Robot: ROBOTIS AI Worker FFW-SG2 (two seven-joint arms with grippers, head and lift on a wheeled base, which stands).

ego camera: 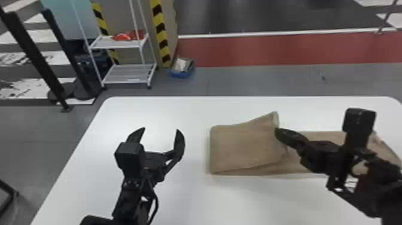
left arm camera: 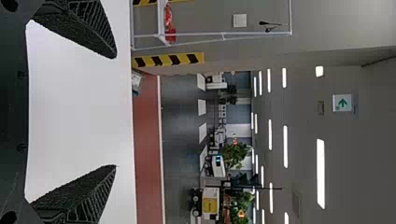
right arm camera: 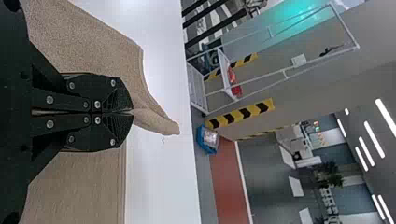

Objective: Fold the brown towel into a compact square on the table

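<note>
Your right gripper (ego camera: 278,133) is clamped on the brown towel (ego camera: 242,149), whose folded part lies to its left. Your left gripper (ego camera: 161,130) has its fingers spread, the table (ego camera: 191,194) beneath it.

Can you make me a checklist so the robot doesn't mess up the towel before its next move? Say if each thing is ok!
1. Brown towel on the table: ok.
2. Right fingers gripping the towel: ok, they are shut on its edge.
3. Left fingers open and holding nothing: ok, they are over the table, left of the towel.
4. Top fold lying flat: not ok, its far corner pokes up near the right fingers.
5. Towel a compact square: not ok, a long strip stretches to the right.
6. Layers underneath smooth: cannot tell, the top fold covers them.
</note>
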